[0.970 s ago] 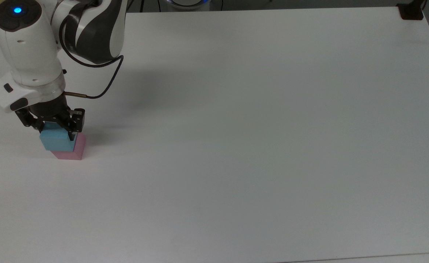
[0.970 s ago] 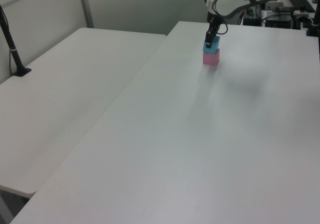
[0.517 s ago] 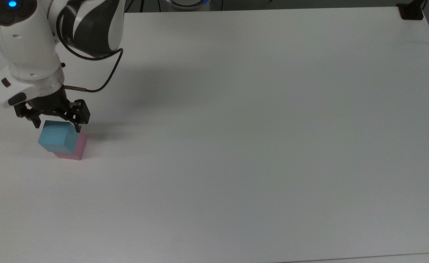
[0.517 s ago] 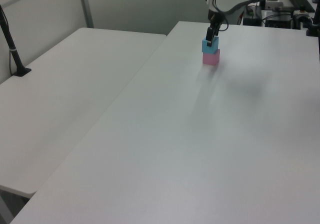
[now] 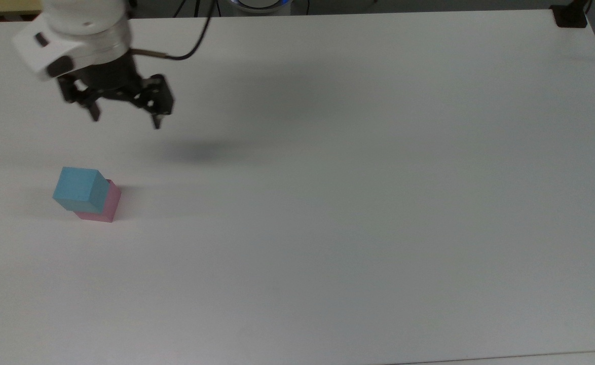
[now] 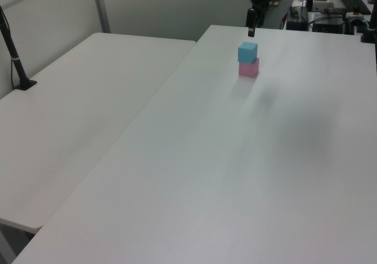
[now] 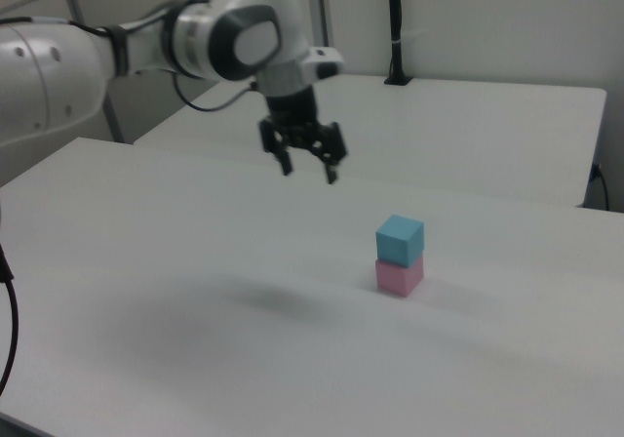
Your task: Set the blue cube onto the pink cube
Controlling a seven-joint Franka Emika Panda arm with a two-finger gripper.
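A broad white bench point(image 5: 358, 203), matte and bare-surfaced. Beside it in the left view, touching edge to edge, a second white bench point(image 6: 82, 116) — with a black stand point(image 6: 16, 63) clamped near the left view's left edge. Black mount point(image 5: 570, 15) at the far corner in the top view. Grey wall point(image 6: 171, 5) behind — cluttered equipment point(image 6: 336, 10) beyond.

blue cube point(image 5: 80, 189): matt, plain faces | pink cube point(image 5: 106, 207): matt pastel | table point(image 5: 358, 203): smooth white, faint sheen | arm shell point(image 7: 58, 66): glossy white plastic | gripper point(image 5: 125, 121): matt black
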